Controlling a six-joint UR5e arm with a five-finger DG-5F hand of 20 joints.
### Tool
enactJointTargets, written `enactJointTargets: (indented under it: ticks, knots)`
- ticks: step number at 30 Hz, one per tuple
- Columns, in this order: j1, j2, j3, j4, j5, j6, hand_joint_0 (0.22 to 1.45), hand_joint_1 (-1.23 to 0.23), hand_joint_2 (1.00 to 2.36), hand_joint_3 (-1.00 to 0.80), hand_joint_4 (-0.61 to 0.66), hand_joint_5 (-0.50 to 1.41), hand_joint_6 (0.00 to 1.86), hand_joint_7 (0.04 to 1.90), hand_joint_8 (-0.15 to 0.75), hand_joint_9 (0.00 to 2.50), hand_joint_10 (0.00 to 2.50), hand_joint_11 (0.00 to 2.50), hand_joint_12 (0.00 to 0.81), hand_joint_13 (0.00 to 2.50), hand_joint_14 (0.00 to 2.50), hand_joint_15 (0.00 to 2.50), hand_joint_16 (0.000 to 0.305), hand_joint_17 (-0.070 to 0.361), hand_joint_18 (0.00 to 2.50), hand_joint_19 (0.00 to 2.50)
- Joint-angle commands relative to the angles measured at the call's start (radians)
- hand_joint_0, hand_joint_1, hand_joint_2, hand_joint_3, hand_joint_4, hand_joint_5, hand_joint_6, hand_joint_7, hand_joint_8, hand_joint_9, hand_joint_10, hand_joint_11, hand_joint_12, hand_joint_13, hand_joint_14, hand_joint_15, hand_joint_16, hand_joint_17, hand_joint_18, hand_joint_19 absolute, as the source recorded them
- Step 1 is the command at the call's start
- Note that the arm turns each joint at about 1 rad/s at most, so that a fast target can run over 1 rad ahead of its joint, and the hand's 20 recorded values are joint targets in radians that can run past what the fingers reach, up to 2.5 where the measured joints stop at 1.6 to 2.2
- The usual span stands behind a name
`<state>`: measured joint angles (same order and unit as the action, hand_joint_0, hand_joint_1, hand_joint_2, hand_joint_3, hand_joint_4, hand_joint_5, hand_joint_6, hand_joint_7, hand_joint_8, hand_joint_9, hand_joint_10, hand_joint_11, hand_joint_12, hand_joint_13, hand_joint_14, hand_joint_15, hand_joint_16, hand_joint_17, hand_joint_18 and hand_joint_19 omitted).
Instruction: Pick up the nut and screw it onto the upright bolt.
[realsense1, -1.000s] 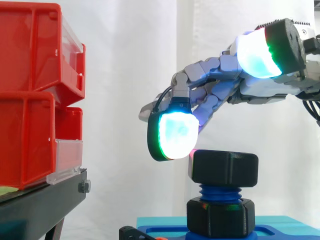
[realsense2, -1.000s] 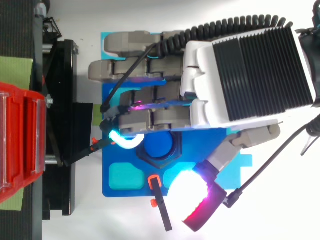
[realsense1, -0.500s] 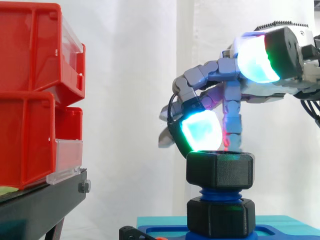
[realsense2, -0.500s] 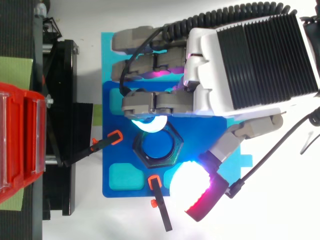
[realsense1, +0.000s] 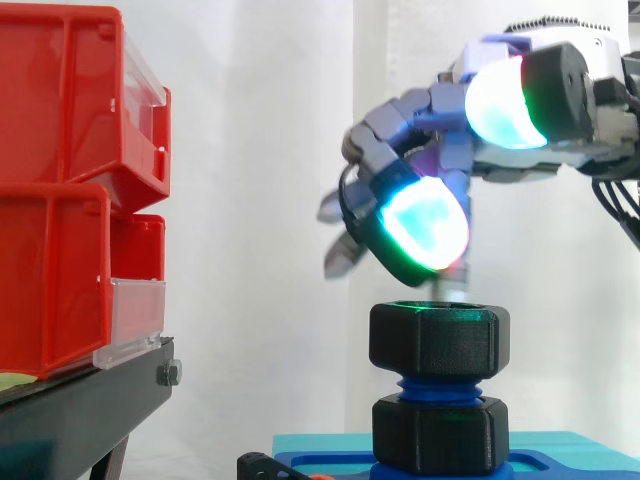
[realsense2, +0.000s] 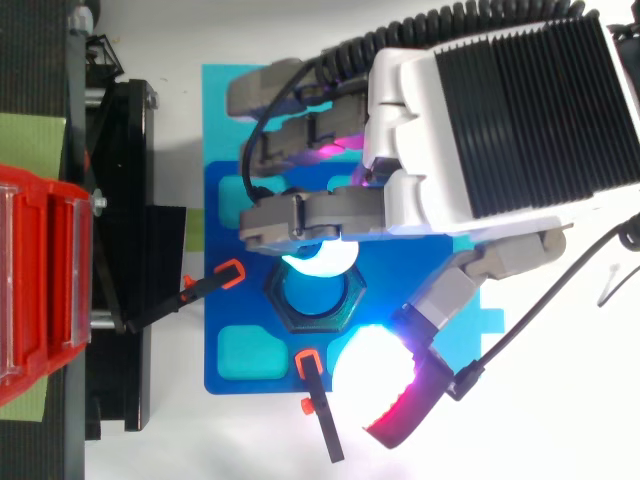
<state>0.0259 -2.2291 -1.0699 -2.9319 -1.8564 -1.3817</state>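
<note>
Hanging nearest in the side view, my thumb (realsense1: 500, 100) sat high and off to one side, touching nothing. Behind it the nut (realsense1: 435, 340) was on the upright bolt (realsense1: 437, 385), level, with blue thread showing between it and the black collar (realsense1: 435, 435) below. My fingers (realsense1: 425, 225) were curled above the nut's far rim, apart from it and holding nothing. I judged the nut only part-way down, so the step in hand was to grip it and turn it. I should lower evenly, set thumb and fingers on opposite flats, squeeze lightly and twist about the bolt's axis without pushing sideways, so the thread would not bind. Off to the side stood the red bins (realsense1: 60, 200), and farthest back the white curtain (realsense1: 260, 150)
</note>
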Motion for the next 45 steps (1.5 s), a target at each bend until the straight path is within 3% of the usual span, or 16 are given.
enactJointTargets:
  ticks: [1, 2, 3, 5, 11, 14, 16, 21, 33, 45]
  knots:
    - [-0.003, 0.000, 0.038, -0.026, -0.012, -0.005, 0.46, -0.19, 1.00, -0.50, 0.16, -0.03, 0.50, 1.52, 0.302, 1.17, 0.00, 0.00, 0.316, 0.59, 0.00, 0.00, 0.038, 0.084, 0.32, 0.00]
    - [-0.006, -0.001, 0.048, -0.035, -0.018, -0.011, 0.45, -0.20, 1.00, -0.50, 0.20, -0.07, 0.50, 1.26, 0.303, 1.08, 0.00, 0.00, 0.332, 0.55, 0.00, 0.00, 0.041, 0.092, 0.28, 0.00]
    - [-0.006, -0.001, 0.048, -0.035, -0.018, -0.011, 0.45, -0.20, 1.00, -0.50, 0.21, -0.08, 0.51, 1.23, 0.302, 1.07, 0.00, 0.00, 0.334, 0.55, 0.00, 0.00, 0.042, 0.094, 0.28, 0.00]
    - [-0.009, 0.000, 0.067, -0.047, -0.027, -0.023, 0.44, -0.20, 1.00, -0.50, 0.24, -0.11, 0.50, 1.01, 0.289, 0.98, 0.00, 0.00, 0.345, 0.48, 0.00, 0.00, 0.044, 0.100, 0.23, 0.00]
    - [-0.003, -0.001, 0.061, -0.052, -0.029, -0.036, 0.43, -0.22, 1.00, -0.50, 0.16, -0.17, 0.50, 0.71, 0.268, 0.73, 0.00, 0.00, 0.366, 0.26, 0.00, 0.00, 0.050, 0.113, 0.00, 0.00]
    - [0.003, -0.001, 0.042, -0.038, -0.026, -0.036, 0.42, -0.23, 1.00, -0.50, 0.14, -0.17, 0.50, 0.66, 0.281, 0.59, 0.00, 0.00, 0.373, 0.13, 0.00, 0.00, 0.052, 0.118, 0.00, 0.00]
    - [0.011, -0.001, 0.002, -0.007, -0.004, -0.031, 0.42, -0.23, 1.00, -0.50, 0.13, -0.17, 0.50, 0.64, 0.275, 0.55, 0.00, 0.00, 0.376, 0.07, 0.00, 0.00, 0.053, 0.119, 0.00, 0.00]
    - [0.025, -0.001, -0.025, 0.039, 0.023, -0.016, 0.42, -0.21, 1.00, -0.50, 0.12, -0.17, 0.50, 0.62, 0.261, 0.38, 0.00, 0.00, 0.372, 0.00, 0.00, 0.00, 0.055, 0.123, 0.00, 0.00]
    - [0.048, -0.001, -0.025, 0.025, 0.036, -0.016, 0.42, -0.20, 1.00, -0.50, 0.14, -0.16, 0.50, 0.64, 0.259, 0.39, 0.00, 0.00, 0.379, 0.00, 0.00, 0.00, 0.056, 0.127, 0.00, 0.00]
    - [0.052, -0.001, -0.025, -0.024, 0.036, -0.016, 0.42, -0.16, 1.00, -0.50, 0.16, -0.15, 0.50, 0.66, 0.263, 0.41, 0.00, 0.00, 0.378, 0.00, 0.00, 0.00, 0.056, 0.127, 0.00, 0.00]
